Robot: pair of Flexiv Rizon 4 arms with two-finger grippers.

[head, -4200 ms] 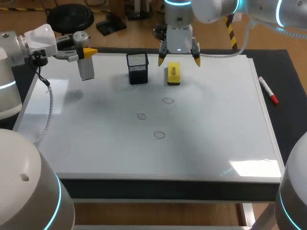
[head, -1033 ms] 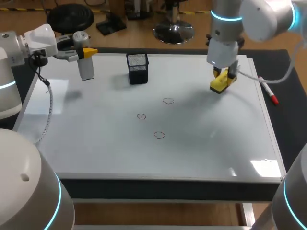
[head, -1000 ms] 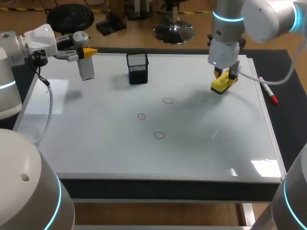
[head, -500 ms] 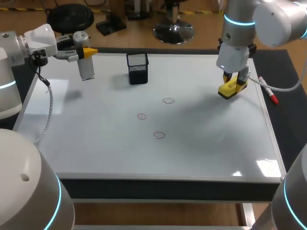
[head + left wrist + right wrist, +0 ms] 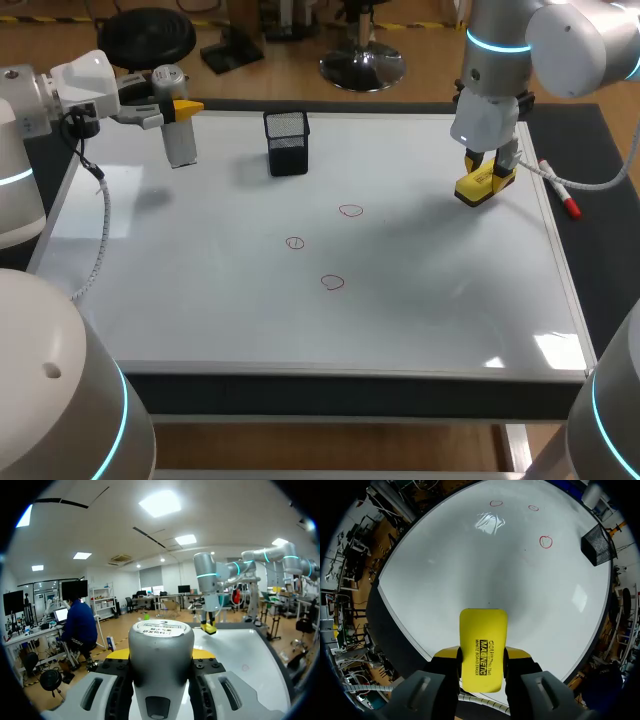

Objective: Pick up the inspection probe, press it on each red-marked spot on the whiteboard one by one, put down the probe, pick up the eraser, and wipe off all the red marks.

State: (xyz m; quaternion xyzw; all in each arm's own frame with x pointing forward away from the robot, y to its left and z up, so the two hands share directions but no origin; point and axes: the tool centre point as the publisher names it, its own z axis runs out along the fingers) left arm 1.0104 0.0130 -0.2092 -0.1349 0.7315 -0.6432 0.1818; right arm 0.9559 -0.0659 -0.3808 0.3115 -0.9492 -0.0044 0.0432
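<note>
Eraser [image 5: 483, 645] has gone from its spot beside the mesh cup [image 5: 287, 142], where it lay 4.2 s ago. It's now clamped between both fingers of my right gripper [image 5: 482, 662], which has swung out to the board's right side. Over the last 0.5 s it barely shifted. Left gripper [image 5: 161, 654] hasn't budged: it's closed around the probe [image 5: 161, 645], held up over the far left corner of the whiteboard [image 5: 200, 300], well apart from my right hand.

Eraser looks clear of the board, judging by its shadow. All 3 red marks are intact. The nearest mark [image 5: 546, 541] sits ahead of the eraser's free end, and the other 2 [image 5: 533, 508] [image 5: 496, 503] lie farther out beyond it. A red-capped marker pen [image 5: 560, 190] lies off the board, just beside my right hand on its outer side.

Step in hand, as I read it, is keeping the eraser out of the way, with my left arm to bring the probe in over the board next. To wipe well later:
- Bring the hand in over the nearest mark 1st, then lower till the eraser's face sits flat, not on an edge.
- Use steady downward pressure w/ short back-and-forth strokes that cover the whole ring, else a faint arc may stay.
- Lift slightly between marks so red isn't smeared across the board.
- Take the farther 2 in order and keep wide of the mesh cup.
- Grip looks centred, but the eraser sticks out well past the fingers, so hard pushing could twist it.
</note>
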